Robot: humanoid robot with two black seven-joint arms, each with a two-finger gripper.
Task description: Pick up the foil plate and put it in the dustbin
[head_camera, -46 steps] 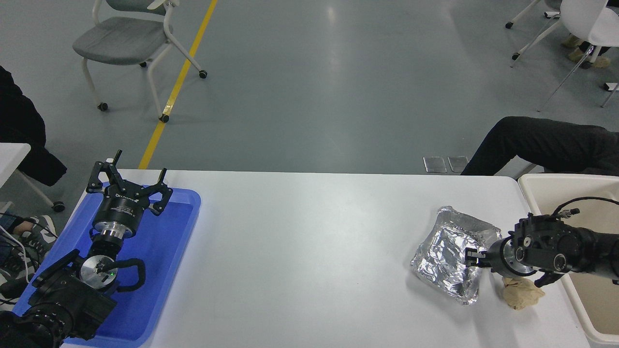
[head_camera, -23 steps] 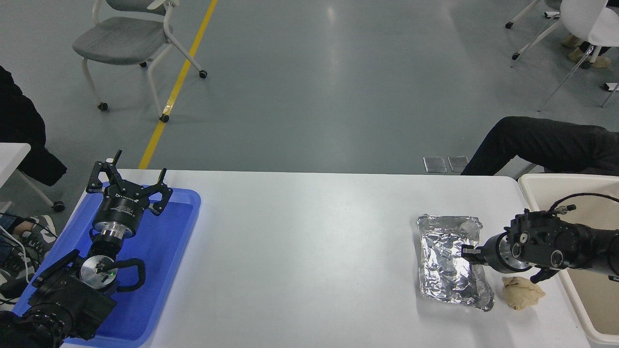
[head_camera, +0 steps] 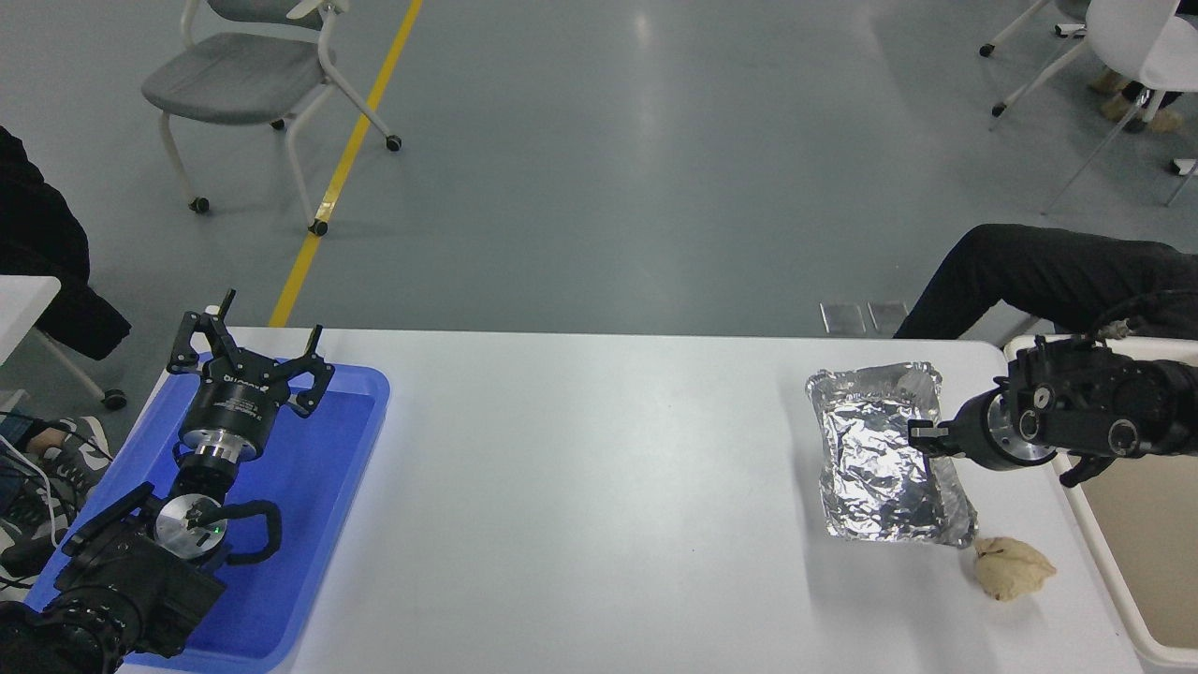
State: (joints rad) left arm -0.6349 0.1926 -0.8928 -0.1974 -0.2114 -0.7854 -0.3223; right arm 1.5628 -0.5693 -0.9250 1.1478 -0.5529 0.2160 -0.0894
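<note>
One foil plate [head_camera: 884, 459] beside dustbin [head_camera: 1034, 348]

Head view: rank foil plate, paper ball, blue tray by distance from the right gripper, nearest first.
1. foil plate: at the right gripper, its right rim between the fingers.
2. paper ball: on the table, nearer the camera than the gripper, by the plate's near corner.
3. blue tray: far left, under the parked left gripper.

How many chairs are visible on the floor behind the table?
3: a grey chair at the upper left near the yellow line, and a white chair at the upper right corner with another behind it, both partly cut off. Others may lie outside the picture.
</note>
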